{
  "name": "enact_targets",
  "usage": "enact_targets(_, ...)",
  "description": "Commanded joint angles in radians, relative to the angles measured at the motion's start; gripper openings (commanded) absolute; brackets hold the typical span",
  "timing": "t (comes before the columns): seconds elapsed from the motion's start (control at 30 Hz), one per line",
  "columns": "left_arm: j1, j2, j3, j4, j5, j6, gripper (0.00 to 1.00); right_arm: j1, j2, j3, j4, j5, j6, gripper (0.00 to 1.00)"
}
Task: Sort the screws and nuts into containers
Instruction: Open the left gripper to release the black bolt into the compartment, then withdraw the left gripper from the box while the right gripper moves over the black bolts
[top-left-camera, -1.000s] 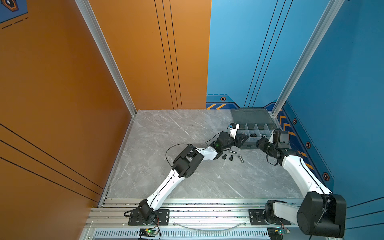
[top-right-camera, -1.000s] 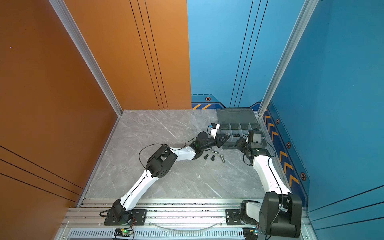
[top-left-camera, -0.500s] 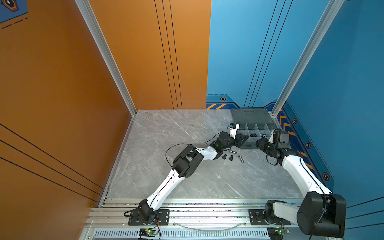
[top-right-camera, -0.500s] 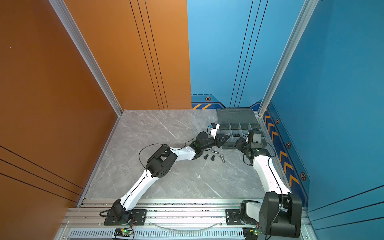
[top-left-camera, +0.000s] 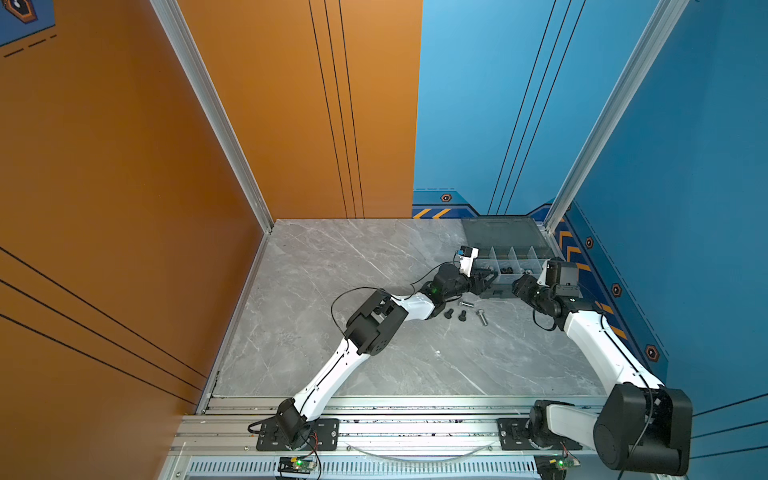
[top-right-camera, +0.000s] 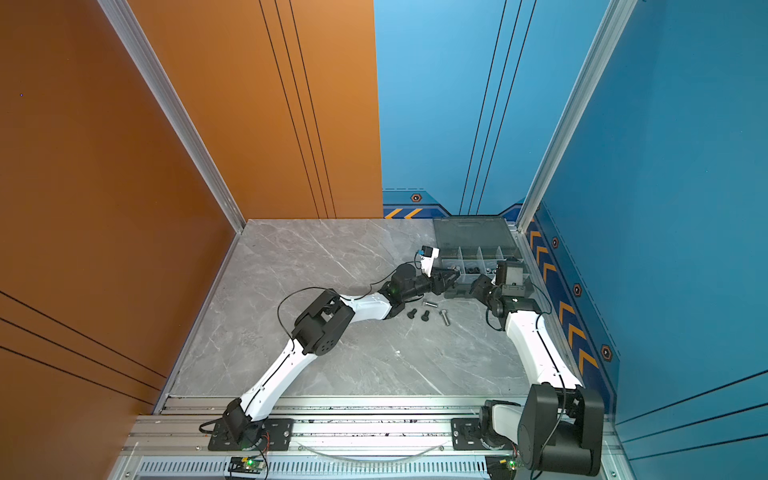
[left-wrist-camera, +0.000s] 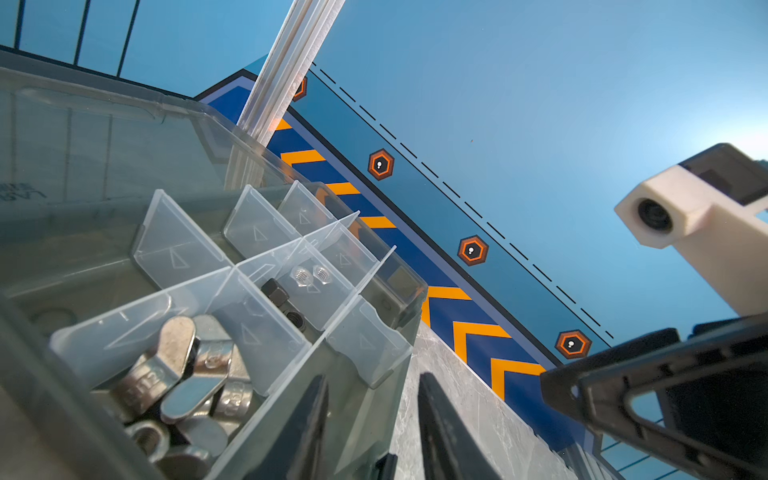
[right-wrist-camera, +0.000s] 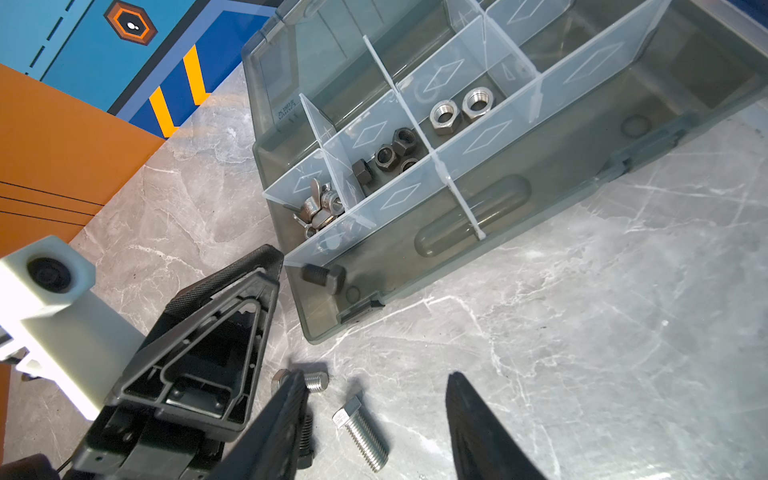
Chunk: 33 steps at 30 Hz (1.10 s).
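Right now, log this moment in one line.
left gripper: open at organizer box | black screw: inside box | right gripper: open, near silver screw

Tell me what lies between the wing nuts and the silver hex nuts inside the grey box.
The black hex nuts lie between the wing nuts and the silver hex nuts, as the right wrist view shows.
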Motion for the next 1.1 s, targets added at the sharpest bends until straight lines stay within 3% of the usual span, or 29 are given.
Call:
enact_targets(0.0,0.006,-0.025,-0.026,0.008,-0.008,0.008,0.41,-0.008,-0.009,-0.01,0.024,-0.018,0.006,0.57)
enact_targets(0.37,0.067,-0.279,-0.24,0.004,0.028,0.041,0.42,0.043,0.049,0.047,0.049,-0.186,-0.078,0.57)
enact_targets(0.67,0.185,-0.581,-0.566,-0.033,0.047,-0.007,0.45,0.3,0.219,0.249,-0.102,-0.185,-0.282,0.59)
enact_targets(0.97,0.275,-0.822,-0.882,-0.295,-0.039,-0.019,0.45,0.478,0.406,0.385,-0.145,-0.153,-0.258,0.6)
enact_targets(1.07,0.276,-0.883,-0.941,-0.398,-0.097,-0.002,0.73,0.53,0.468,0.431,-0.18,-0.167,-0.352,0.6)
